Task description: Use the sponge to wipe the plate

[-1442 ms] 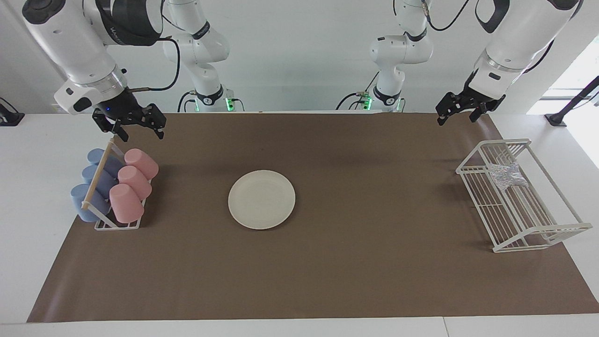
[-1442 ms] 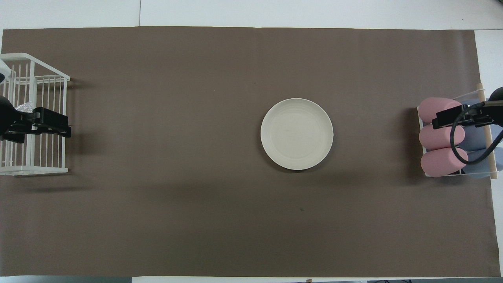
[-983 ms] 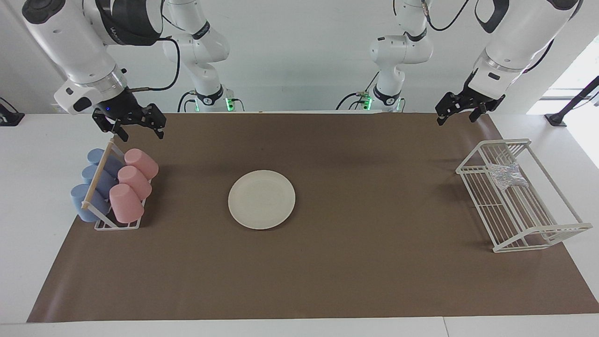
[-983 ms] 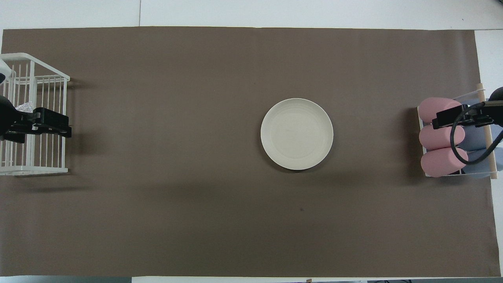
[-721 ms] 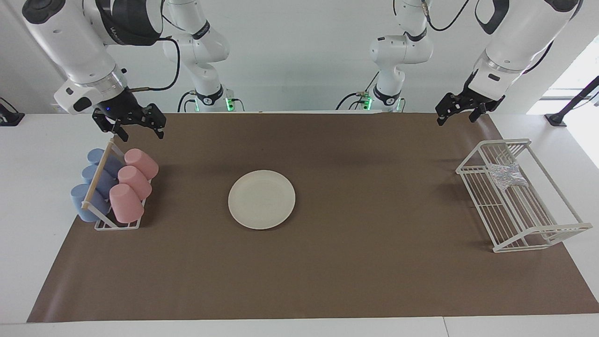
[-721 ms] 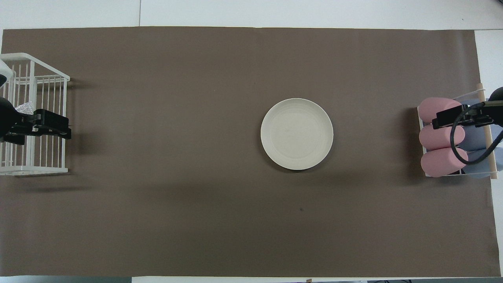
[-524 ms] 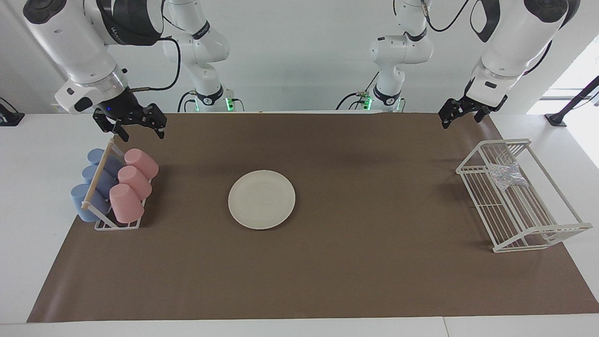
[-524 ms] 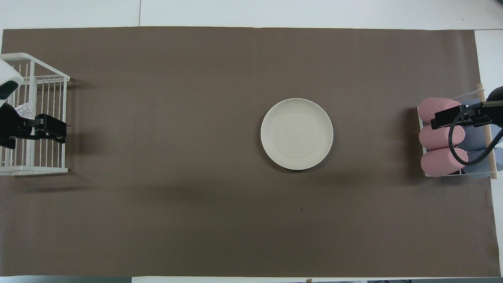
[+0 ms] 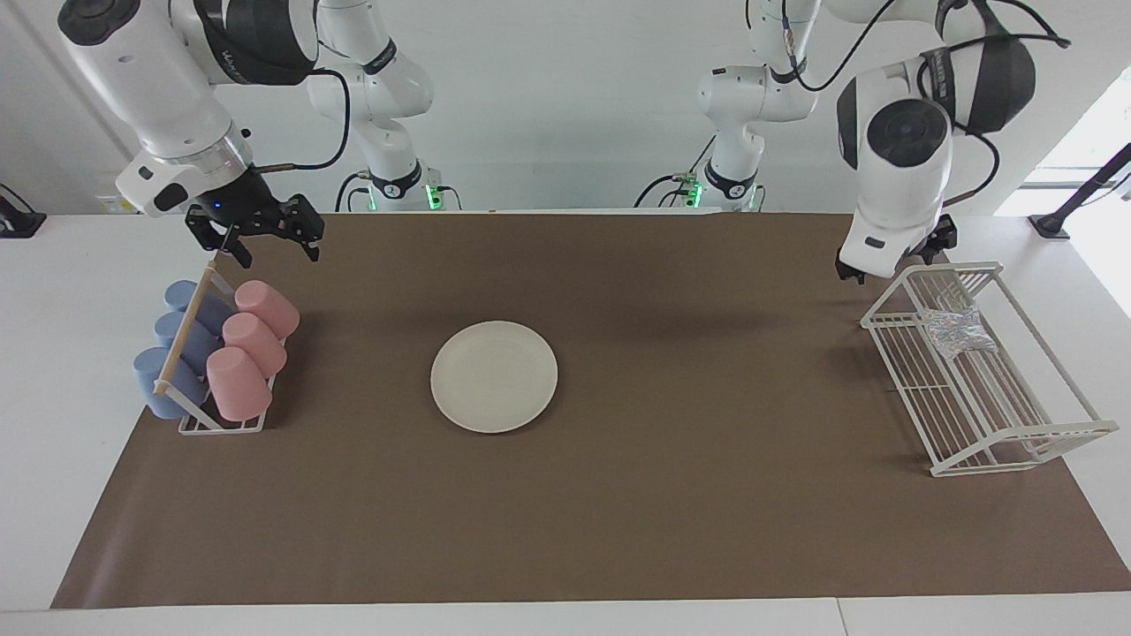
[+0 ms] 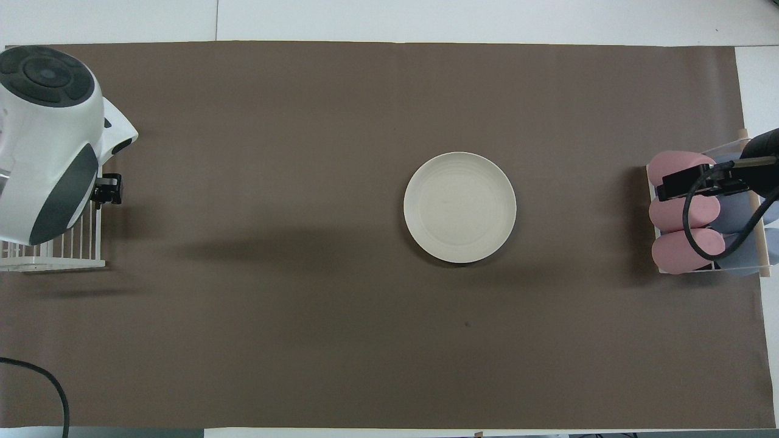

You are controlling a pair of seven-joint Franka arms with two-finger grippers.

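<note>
Plate: 1, round, cream-white, laid flat on the brown mat at mid-table, between the cup rack and the wire rack, well apart from both. Nothing is seen on it.

Sponge: 1 silvery crinkled wad, lodged in the wire rack at the left arm's end of the table, in the part of the rack nearer to the robots. It is hidden under the arm in the overhead view.

Wire rack: 1, white, placed at the mat's edge.

Cup rack: 1, at the right arm's end, loaded with 3 pink cups and 3 blue cups laid on their sides, with a wooden rod across the top.

Left gripper: held in the air over the wire rack, about midway along it, largely masked by the arm's own wrist. Its jaws are taken as standing wide apart; nothing is gripped.

Right gripper: held in the air over the cups in the cup rack. Its jaws are spread wide; nothing is held.
</note>
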